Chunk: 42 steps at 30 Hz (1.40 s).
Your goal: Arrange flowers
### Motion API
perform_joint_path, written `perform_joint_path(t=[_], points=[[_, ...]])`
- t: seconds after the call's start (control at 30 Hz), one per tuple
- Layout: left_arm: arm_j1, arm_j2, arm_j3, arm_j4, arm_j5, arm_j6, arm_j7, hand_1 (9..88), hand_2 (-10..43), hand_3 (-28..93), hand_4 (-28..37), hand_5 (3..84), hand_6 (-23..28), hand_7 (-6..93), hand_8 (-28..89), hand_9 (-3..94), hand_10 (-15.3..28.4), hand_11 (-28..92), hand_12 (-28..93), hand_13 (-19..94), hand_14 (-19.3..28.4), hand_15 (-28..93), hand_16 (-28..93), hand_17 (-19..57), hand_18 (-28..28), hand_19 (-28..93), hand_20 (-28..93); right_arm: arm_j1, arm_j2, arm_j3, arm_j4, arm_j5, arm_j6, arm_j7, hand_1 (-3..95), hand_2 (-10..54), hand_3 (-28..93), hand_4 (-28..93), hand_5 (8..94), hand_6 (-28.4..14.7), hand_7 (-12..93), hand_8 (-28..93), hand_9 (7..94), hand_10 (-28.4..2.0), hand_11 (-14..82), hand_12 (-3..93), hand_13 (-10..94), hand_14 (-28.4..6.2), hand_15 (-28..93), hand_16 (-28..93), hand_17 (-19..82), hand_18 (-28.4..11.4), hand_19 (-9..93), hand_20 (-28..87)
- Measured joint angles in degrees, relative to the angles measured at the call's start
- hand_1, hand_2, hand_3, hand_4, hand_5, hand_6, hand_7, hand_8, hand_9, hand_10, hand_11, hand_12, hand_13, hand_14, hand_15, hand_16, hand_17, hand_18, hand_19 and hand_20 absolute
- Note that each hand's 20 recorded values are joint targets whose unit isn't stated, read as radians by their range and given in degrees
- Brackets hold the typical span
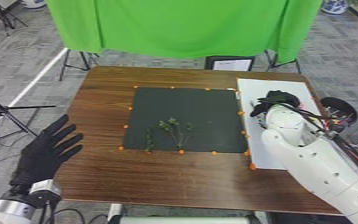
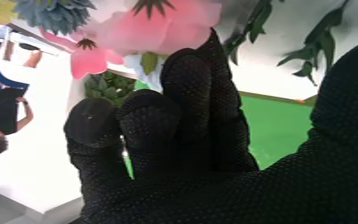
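Green sprigs (image 1: 173, 121) fore-and-aft, tips away

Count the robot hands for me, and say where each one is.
2: the left robot hand at the left edge of the wooden table, the right robot hand over the white sheet.

Brown wood-grain tabletop (image 1: 193, 187) across the middle of the head view. Floor (image 1: 38, 72) around it: gray, mottled, carpet-like, with a white line (image 1: 24, 91) running diagonally at left. Bright green cloth (image 1: 175, 25) hangs in folds across the top, beyond the tabletop; thin dark stand legs (image 1: 64, 65) below its edge. Dark tripod (image 1: 6, 112) at the left edge. Dark-framed pale panel (image 1: 231, 65) just beyond the tabletop's far edge. Blue-and-white vessel (image 1: 334, 6), upper right corner. Right wrist view: green cloth again, brightly lit white surface (image 2: 42, 165); wall or floor, cannot tell.
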Motion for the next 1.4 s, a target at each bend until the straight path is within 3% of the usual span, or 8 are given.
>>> perform_joint_path(t=[0.23,0.33,0.4,0.5,0.57,0.73,1.0,1.4], points=[[-0.2,0.13,0.17,0.08,0.00,-0.03,-0.05,23.1,-6.4,67,-28.3,23.6,2.4,17.5,-10,22.0,10.6,13,20,18,15.5,22,2,-11.3,23.6,37,9,0.8,0.0,-1.0,0.7,0.0,-0.1,-1.3,37.9,-9.5,56,-28,74.1,-0.8,35,-10,78.8,-10.6,57.3,45.1,73,-9.7,82,39,39,-23.9,93,60],[-0.4,0.21,0.35,0.18,0.00,-0.05,-0.09,23.0,-6.3,68,-28.3,23.6,2.4,17.5,-10,21.9,10.6,13,20,18,15.5,22,2,-11.3,23.5,37,9,0.9,0.0,-1.0,0.9,0.0,-0.1,-2.2,51.8,-9.5,42,-28,77.2,0.9,36,-10,82.0,-9.5,57.3,44.9,75,-9.0,82,40,41,-23.4,93,61],[-0.5,0.27,0.37,0.24,0.00,-0.06,-0.14,23.1,-6.3,67,-28.3,23.6,2.4,17.6,-10,22.0,10.6,13,20,18,15.6,22,2,-11.3,23.5,37,9,0.9,0.0,-1.0,0.9,0.1,0.0,-2.8,60.1,-9.5,31,-28,78.4,1.0,34,6,83.3,-8.9,57.1,44.8,76,-8.5,82,40,41,-23.3,93,62],[-0.7,0.37,0.38,0.33,0.00,-0.06,-0.27,23.1,-6.2,68,-28.3,23.6,2.4,17.6,-10,22.0,10.7,13,20,18,15.6,22,2,-11.3,23.5,37,9,0.9,0.0,-1.0,0.9,0.4,0.4,-4.0,67.5,-9.5,28,-28,80.6,1.4,34,12,85.2,-8.3,57.0,44.4,77,-8.1,82,40,42,-22.9,93,62],[-0.8,0.41,0.39,0.38,-0.02,-0.07,-0.36,23.1,-6.1,68,-28.3,23.6,2.4,17.6,-10,22.0,10.6,13,20,18,15.6,22,2,-11.3,23.6,37,9,0.9,0.0,-1.0,1.1,0.4,1.0,-4.8,56.8,-9.5,55,-28,83.0,2.3,34,12,87.2,-7.6,56.8,44.4,78,-7.8,82,40,43,-22.5,93,63],[-0.9,0.48,0.42,0.42,-0.02,-0.08,-0.41,23.1,-5.9,68,-28.3,23.6,2.4,17.6,-10,22.0,10.7,13,20,18,15.6,22,2,-11.3,23.6,37,9,0.6,0.2,-0.8,1.1,0.8,2.7,-6.9,47.4,-9.5,77,-28,82.7,1.1,35,17,87.1,-7.3,57.8,45.7,78,-7.8,82,41,43,-22.5,93,64],[-0.8,0.50,0.40,0.41,-0.02,-0.12,-0.42,23.0,-5.6,68,-28.3,23.7,2.4,17.5,-10,22.1,10.7,13,20,18,15.6,22,2,-11.3,23.5,37,9,-1.1,0.3,0.7,-0.6,3.3,4.4,-8.0,44.9,-9.5,85,-28,80.5,-0.7,41,21,85.6,-7.3,60.7,46.8,78,-8.0,84,41,43,-22.6,93,66],[-0.8,0.45,0.37,0.38,-0.01,-0.12,-0.42,22.9,-5.6,68,-28.3,23.6,2.4,17.6,-10,22.0,10.7,13,20,18,15.6,22,2,-11.4,23.5,37,9,-1.8,1.5,1.1,-4.9,1.6,11.8,-9.7,43.7,-9.5,86,-22,80.2,-2.4,44,22,86.1,-7.5,63.4,46.9,79,-8.1,86,41,44,-22.8,93,69]])
